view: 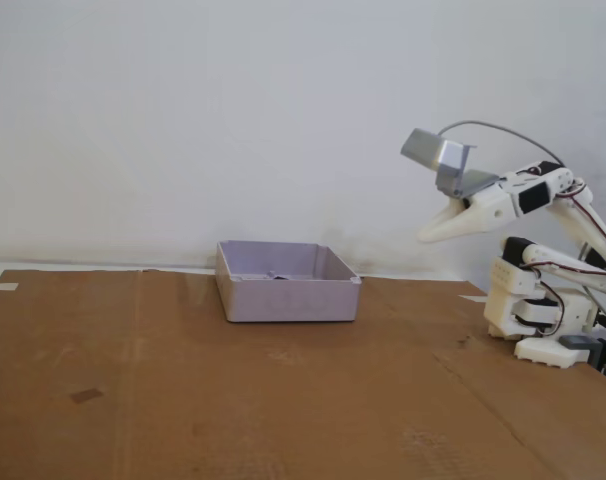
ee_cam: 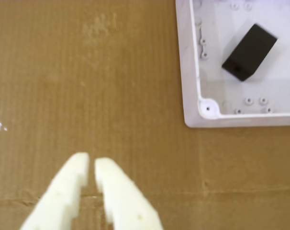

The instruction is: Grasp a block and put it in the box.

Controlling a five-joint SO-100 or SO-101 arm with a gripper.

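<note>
Matte black, the block [ee_cam: 249, 52] lies inside the box [ee_cam: 189, 72], on its pale floor, with its long axis running diagonally in the wrist view from lower left to upper right; its lower end, which carries a small hole, points toward the box's near corner. It touches no wall as far as the wrist view shows; the box's left wall and near wall both stand a little off from it. In the fixed view the box [view: 288, 298] sits on the brown corrugated cardboard [view: 183, 400] that covers the table, and only a dark sliver shows above its near wall, too small to tell as the block. The jaws [ee_cam: 91, 162] are white, empty and nearly together, with only a thin gap between the tips; they hang over bare cardboard to the left of and below the box corner in the wrist view, clear of the rim. In the fixed view the arm [view: 543, 270] stands well to the right of the box, its gripper [view: 428, 235] raised above the box's height, with a grey camera housing [view: 438, 160] on top. Behind the box rises a plain white wall [view: 233, 120]. Cardboard lies open to the left, right and front of the box, with a seam crossing it near the jaws and a wide bare stretch in front.
</note>
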